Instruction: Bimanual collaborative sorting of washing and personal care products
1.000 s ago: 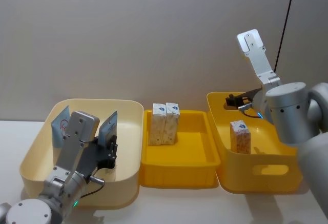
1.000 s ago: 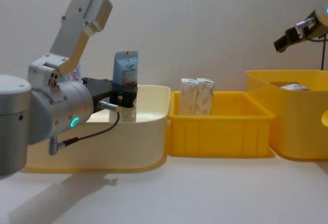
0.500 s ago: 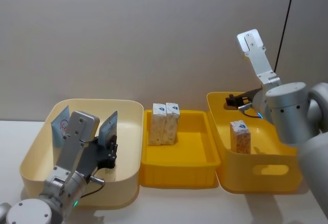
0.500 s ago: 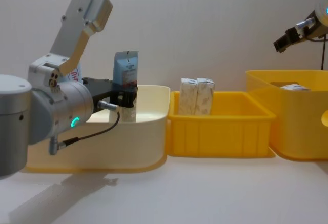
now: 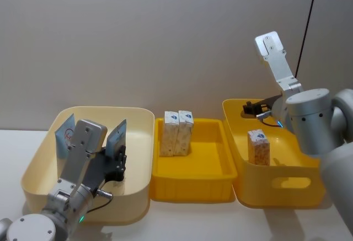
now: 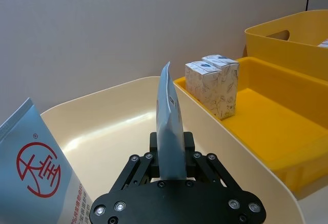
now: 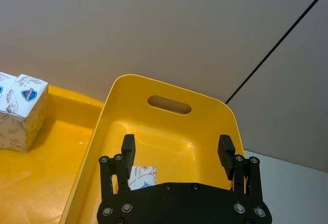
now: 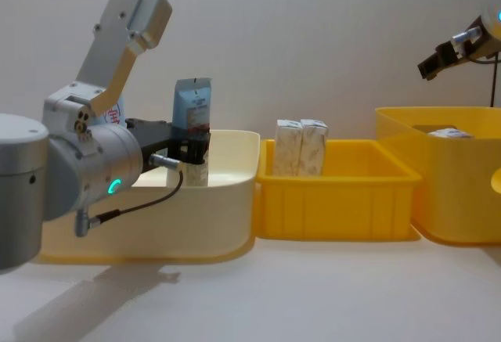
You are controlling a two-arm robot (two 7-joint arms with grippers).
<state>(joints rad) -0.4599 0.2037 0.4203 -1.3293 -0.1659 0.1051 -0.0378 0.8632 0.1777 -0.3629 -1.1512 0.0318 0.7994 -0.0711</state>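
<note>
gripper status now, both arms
Left gripper: closed on a blue tube.
Right gripper: open, holding nothing, over the right yellow bin.

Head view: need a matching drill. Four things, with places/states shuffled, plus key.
Things:
1. held tube
2. carton pair
3. single carton
4. right hand

Places/states:
A. standing in the right bin
B. open, above the right bin
C. side by side in the middle tray
D. clamped upright in the left hand, in the cream bin

Pairs: 1-D, 2-C, 3-A, 4-B
</note>
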